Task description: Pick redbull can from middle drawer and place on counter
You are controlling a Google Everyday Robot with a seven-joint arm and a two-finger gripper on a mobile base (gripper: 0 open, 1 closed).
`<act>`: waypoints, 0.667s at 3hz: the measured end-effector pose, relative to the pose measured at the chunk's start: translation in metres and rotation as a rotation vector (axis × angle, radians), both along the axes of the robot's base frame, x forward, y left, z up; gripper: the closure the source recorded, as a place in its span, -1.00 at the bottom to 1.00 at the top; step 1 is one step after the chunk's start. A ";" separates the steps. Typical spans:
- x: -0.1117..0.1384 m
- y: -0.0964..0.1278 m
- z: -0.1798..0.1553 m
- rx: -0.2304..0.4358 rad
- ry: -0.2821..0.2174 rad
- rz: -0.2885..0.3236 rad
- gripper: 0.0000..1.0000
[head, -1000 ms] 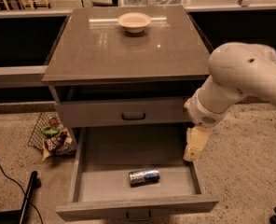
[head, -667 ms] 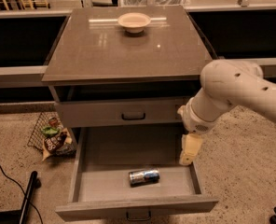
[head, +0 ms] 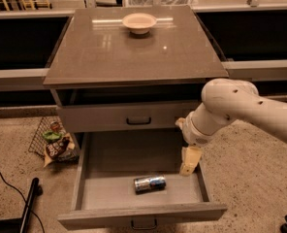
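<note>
Snack packets are lying in a wire basket on the floor at far left. Beside it, the middle drawer is standing pulled out beneath the counter, which is carrying a pale bowl. The redbull can is lying on its side on the drawer floor, near the front wall. To its right, the gripper is hanging over the drawer's right side, apart from the can and seemingly gripping nothing; whether it is open or closed I cannot tell. The white arm is reaching in from the right.
</note>
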State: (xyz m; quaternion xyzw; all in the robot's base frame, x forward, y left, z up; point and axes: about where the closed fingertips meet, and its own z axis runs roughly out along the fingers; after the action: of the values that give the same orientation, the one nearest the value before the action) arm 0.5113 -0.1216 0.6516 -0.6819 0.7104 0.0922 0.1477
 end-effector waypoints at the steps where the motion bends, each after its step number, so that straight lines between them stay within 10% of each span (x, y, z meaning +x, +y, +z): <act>1: 0.000 0.008 -0.039 0.019 0.005 0.050 -1.00; 2: 0.002 0.024 -0.093 0.032 0.028 0.104 -1.00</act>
State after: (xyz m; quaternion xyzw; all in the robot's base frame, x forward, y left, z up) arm 0.5135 -0.0973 0.5583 -0.7140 0.6745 0.1205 0.1438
